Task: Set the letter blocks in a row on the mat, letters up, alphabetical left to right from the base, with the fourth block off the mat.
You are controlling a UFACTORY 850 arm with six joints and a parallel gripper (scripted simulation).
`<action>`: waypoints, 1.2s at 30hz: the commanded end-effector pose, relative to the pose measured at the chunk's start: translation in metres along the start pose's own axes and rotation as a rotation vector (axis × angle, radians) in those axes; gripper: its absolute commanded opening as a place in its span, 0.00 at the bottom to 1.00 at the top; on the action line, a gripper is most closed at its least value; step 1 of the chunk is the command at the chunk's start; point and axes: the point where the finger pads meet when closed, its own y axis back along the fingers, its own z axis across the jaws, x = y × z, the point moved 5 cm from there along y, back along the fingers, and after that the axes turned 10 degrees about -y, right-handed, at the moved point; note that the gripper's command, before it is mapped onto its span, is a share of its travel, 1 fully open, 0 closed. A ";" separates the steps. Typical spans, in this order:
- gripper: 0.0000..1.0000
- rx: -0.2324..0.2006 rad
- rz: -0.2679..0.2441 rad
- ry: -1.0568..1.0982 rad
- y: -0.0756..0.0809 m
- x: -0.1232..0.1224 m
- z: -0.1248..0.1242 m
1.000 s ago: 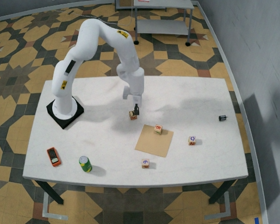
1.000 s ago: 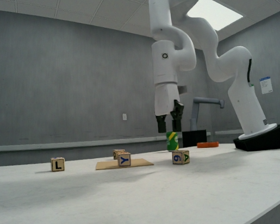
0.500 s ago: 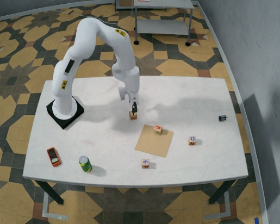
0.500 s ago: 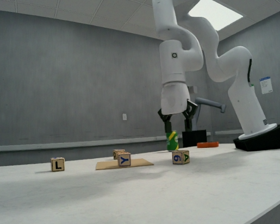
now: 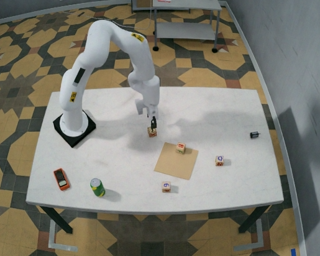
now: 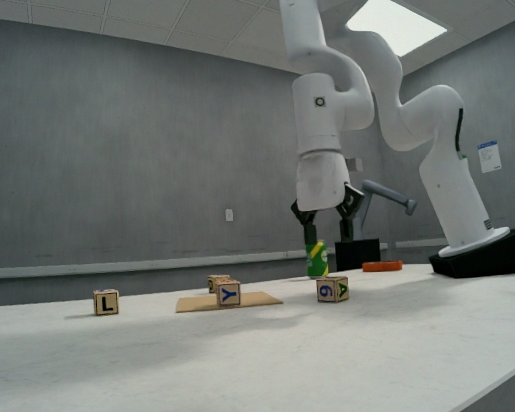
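Four wooden letter blocks lie on the white table. One block [image 5: 152, 132] sits just off the tan mat [image 5: 176, 161], toward the arm's base; it also shows in the exterior view [image 6: 332, 289] with a 6 and an A on its sides. My gripper [image 5: 153, 122] hovers straight above it, open and empty, with the fingers [image 6: 328, 239] clear of the block. A second block [image 5: 181, 148] stands at the middle of the mat's far edge. A block with a blue Q on top [image 5: 219, 160] lies right of the mat. A block showing a 9 or 6 on top [image 5: 166, 186] lies in front of the mat.
A green can [image 5: 97, 187] and an orange handheld device [image 5: 61, 179] stand near the front left edge. A small dark object [image 5: 254, 135] lies at the far right. The arm's base [image 5: 74, 124] is at the left.
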 end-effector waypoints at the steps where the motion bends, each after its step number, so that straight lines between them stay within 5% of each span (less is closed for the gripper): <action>1: 0.87 0.000 -0.001 0.000 0.000 -0.001 0.000; 22: 0.87 0.000 -0.001 0.006 -0.001 -0.001 0.000; 36: 0.87 0.001 0.000 0.022 -0.015 -0.001 0.000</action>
